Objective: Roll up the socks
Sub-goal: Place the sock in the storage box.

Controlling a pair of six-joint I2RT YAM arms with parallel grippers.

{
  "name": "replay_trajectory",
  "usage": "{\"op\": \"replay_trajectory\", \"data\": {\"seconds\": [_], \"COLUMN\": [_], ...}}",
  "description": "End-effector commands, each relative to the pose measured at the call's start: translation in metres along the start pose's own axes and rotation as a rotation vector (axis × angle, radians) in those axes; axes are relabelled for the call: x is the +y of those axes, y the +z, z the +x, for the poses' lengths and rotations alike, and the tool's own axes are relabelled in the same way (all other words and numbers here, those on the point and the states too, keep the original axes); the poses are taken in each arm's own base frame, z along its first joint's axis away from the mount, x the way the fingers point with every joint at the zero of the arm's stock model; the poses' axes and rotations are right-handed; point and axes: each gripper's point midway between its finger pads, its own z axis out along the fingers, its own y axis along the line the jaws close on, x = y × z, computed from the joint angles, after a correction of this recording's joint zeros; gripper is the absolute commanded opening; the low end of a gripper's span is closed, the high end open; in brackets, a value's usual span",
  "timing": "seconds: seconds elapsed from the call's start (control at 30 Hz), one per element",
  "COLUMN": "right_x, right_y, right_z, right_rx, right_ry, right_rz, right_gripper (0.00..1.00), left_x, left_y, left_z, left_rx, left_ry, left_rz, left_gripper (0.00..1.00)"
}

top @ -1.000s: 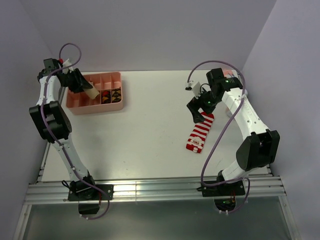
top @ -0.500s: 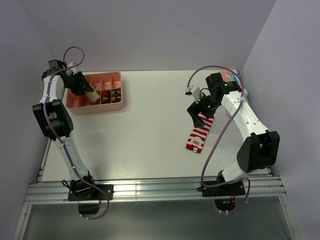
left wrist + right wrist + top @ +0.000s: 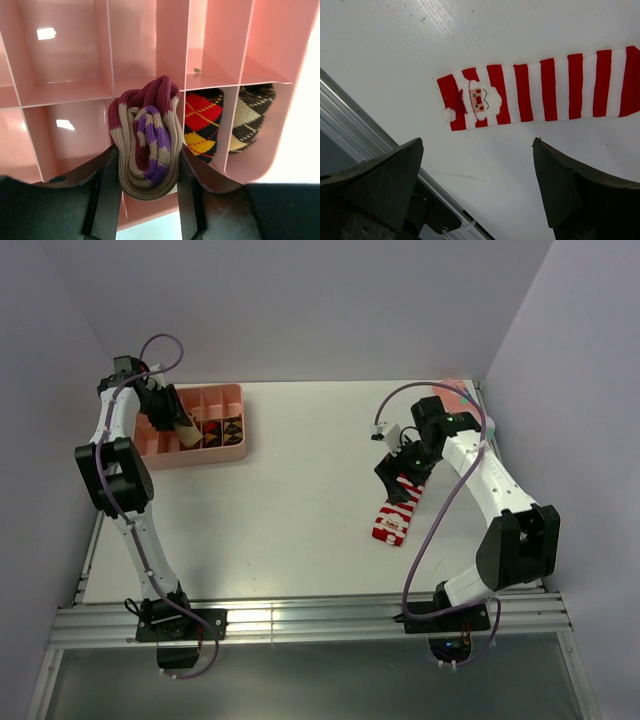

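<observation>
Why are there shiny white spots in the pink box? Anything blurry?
Left wrist view: the spots are light glaring off the glossy pink tray, and the picture's right edge is washed out white. Right wrist view: the right gripper's fingers look dark and soft, the striped sock sharp. Top view: glare on the metal rail.

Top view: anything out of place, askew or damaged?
Nothing spilled or damaged. The one thing that stands out is the striped sock, which lies flat and unrolled, slanted on the table below the open right hand. The left hand grips the rolled tan sock over the pink tray.
</observation>
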Motion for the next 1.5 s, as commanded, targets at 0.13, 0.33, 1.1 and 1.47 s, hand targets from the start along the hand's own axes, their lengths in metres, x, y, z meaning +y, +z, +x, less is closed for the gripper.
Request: {"op": "replay_trajectory", "data": {"seconds": [0.13, 0.33, 1.1, 1.47], "right_x": [-0.005, -0.003, -0.001, -0.002], "right_y": [-0.009, -0.006, 0.003, 0.005], "right_z": [-0.002, 0.001, 0.012, 0.012], "right_rx": [-0.046, -0.045, -0.035, -0.034], "right_ry": [-0.038, -0.034, -0.020, -0.025], "right_rz": [0.062, 0.058, 0.060, 0.054], "right_gripper": [0.97, 0.97, 0.97, 0.97], "left_x": [0.014, 0.017, 0.023, 0.028], "left_y": [0.011, 0.007, 0.051, 0.066], "left_z": [0.010, 0.014, 0.058, 0.076], "left_rx": [0.050, 0.060, 0.217, 0.275], "left_ry": [0.068, 0.086, 0.147, 0.153], "left_rz": [-0.191, -0.252, -0.347, -0.371], "left_gripper": [0.00, 0.01, 0.00, 0.00]}}
